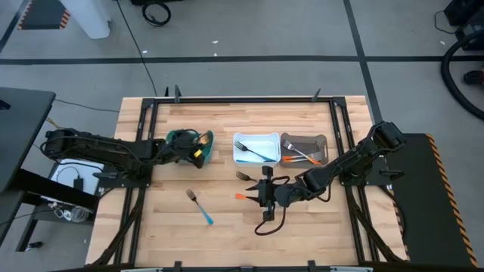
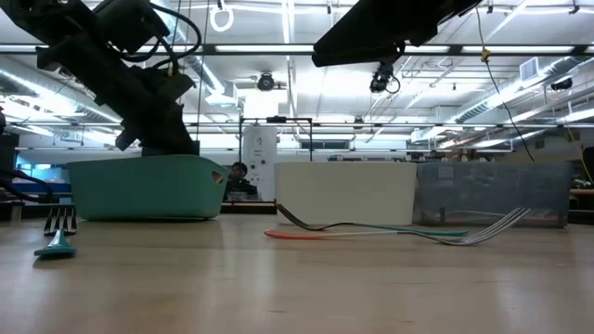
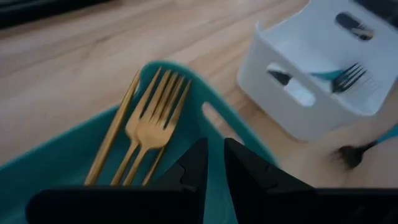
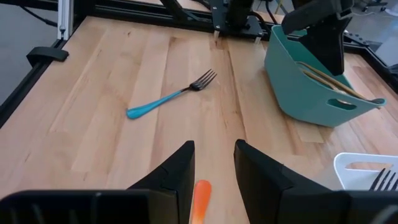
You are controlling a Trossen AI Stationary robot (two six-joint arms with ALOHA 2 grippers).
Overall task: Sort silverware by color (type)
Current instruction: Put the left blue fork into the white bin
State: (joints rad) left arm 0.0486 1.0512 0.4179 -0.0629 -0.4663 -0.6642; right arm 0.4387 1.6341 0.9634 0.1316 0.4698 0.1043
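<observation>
My left gripper (image 3: 216, 158) hovers over the teal bin (image 3: 56, 168), its fingers a narrow gap apart and empty. Gold forks (image 3: 149, 124) lie inside that bin. My right gripper (image 4: 214, 155) is open well above the table and the orange handle (image 4: 202, 200) of a fork (image 1: 242, 196) lying flat, with no touch that I can see. A blue-handled fork (image 1: 201, 207) lies flat toward the near edge. A dark-headed, teal-handled fork (image 3: 354, 152) lies on the table beside the white bin (image 1: 255, 149).
The white bin holds a teal-handled fork (image 3: 339, 78). The grey bin (image 1: 304, 149) to its right holds orange-handled forks. All three bins stand in a row across the table's middle (image 2: 343, 190). A black frame rail runs along the table edges (image 4: 43, 55).
</observation>
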